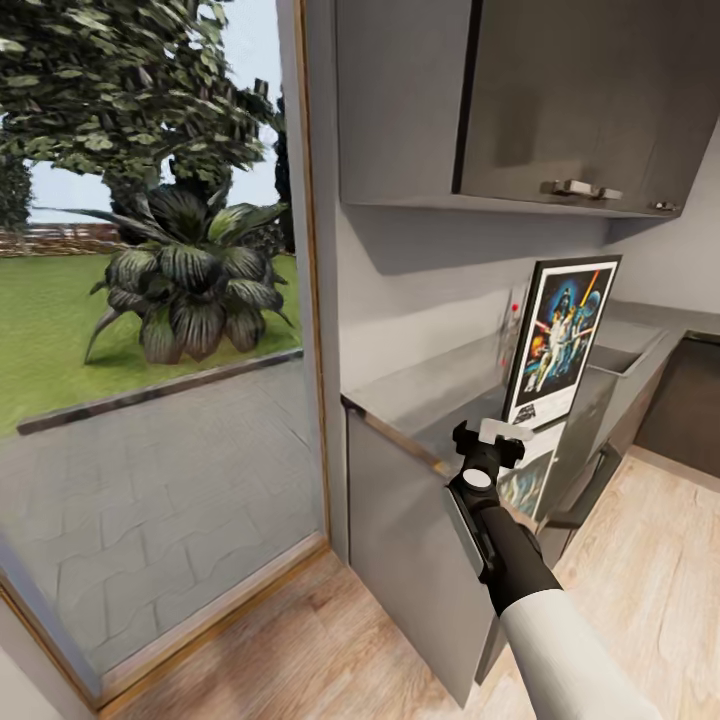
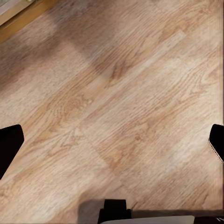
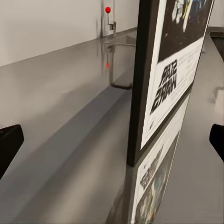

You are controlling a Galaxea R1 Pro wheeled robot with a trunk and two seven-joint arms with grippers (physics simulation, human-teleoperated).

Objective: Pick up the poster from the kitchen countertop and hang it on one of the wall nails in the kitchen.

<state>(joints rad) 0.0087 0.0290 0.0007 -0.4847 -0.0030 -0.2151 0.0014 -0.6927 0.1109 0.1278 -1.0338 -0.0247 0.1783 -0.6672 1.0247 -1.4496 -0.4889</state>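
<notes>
Grey countertop [image 1: 430, 385]: glossy, its far end cut off behind the poster.
Poster [image 1: 560, 335]: upright on the countertop, mirrored below.
Right gripper [image 3: 114, 140]: fingers spread, poster's edge between them, untouched.
Left gripper [image 2: 112, 140]: fingers spread above wood floor [image 2: 116, 93].

- Poster [image 1: 560, 335]: lower edge hidden behind the right gripper [image 1: 487, 440] in head view; top cut off in right wrist view [image 3: 163, 79].
- Kitchen countertop [image 1: 420, 395]: far end cut by the frame edge.
- Left gripper fingertips [image 2: 9, 147]: only dark tips at the frame edges.
- Tap [image 3: 110, 21]: small, blurred.
</notes>
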